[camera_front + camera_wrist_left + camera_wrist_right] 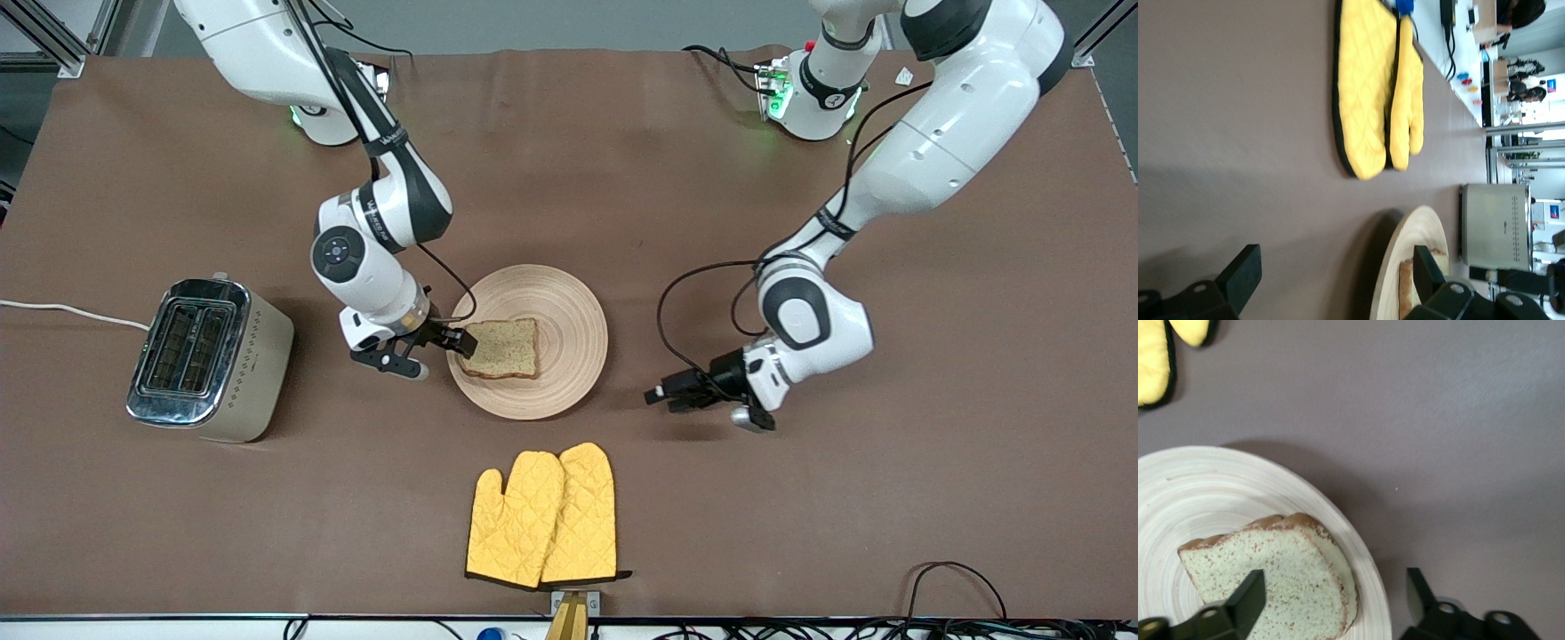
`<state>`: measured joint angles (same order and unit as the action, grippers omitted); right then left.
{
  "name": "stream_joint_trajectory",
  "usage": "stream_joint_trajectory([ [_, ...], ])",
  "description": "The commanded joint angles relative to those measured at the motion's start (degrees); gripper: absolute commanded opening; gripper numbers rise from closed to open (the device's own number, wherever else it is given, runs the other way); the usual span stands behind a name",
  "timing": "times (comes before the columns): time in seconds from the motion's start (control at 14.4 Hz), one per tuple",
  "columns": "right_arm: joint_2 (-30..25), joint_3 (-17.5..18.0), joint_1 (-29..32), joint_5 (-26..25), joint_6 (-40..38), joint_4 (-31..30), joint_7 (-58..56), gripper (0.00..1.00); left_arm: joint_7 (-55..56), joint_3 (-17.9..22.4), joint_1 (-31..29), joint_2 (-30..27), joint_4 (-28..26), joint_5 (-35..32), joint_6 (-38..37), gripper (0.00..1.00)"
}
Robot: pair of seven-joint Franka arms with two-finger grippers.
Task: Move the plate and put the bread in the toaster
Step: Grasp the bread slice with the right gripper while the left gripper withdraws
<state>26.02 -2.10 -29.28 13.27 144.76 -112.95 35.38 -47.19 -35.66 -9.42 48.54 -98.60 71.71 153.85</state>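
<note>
The pale-wood plate [569,311] lies mid-table with the slice of brown bread [505,348] flat on it, near the rim toward the right arm's end. My right gripper [449,342] is open at that rim. In the right wrist view [1335,590] one finger is over the bread [1271,580] and the other is outside the plate [1198,500]. My left gripper [665,396] is open and empty, low over bare table, apart from the plate toward the left arm's end; the left wrist view [1335,270] shows the plate [1405,267] edge-on. The toaster [209,360] stands toward the right arm's end, slots up.
A pair of yellow oven mitts [544,516] lies nearer to the front camera than the plate. The toaster's white cord [71,311] runs off the table's edge at the right arm's end. The brown table cover [889,498] is bare around the left gripper.
</note>
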Motion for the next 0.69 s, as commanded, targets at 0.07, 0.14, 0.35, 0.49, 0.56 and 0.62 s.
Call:
stream_joint_trajectory([
  [0.07, 1.5, -1.1, -1.8, -0.9, 1.3, -0.1, 0.7, 0.81, 5.3, -0.1, -5.8, -1.3, 1.0, -10.8, -5.5, 1.0],
  [0.14, 1.7, -1.5, -2.2, -2.0, 1.3, -0.1, 0.8, 0.8, 8.6, -0.1, -8.4, -1.3, 1.9, -16.4, -7.8, 1.0],
  [0.35, 1.7, -1.7, -2.6, -2.4, 1.2, -0.1, 1.5, 0.74, 18.3, -0.1, -14.6, -1.3, 6.0, -32.0, -18.7, 1.0],
  [0.49, 1.7, -1.7, -2.6, -2.6, 1.1, 0.0, 1.6, 0.69, 22.6, -0.3, -17.9, -1.4, 8.9, -41.0, -24.5, 1.0],
  [0.56, 1.7, -1.7, -2.6, -2.6, 0.9, 0.1, 1.5, 0.67, 23.7, -0.4, -19.4, -1.4, 10.3, -43.9, -27.5, 1.0],
  [0.62, 1.7, -1.7, -2.6, -2.6, 0.8, 0.1, 1.5, 0.66, 24.6, -0.4, -20.5, -1.5, 12.1, -46.1, -30.7, 1.0],
])
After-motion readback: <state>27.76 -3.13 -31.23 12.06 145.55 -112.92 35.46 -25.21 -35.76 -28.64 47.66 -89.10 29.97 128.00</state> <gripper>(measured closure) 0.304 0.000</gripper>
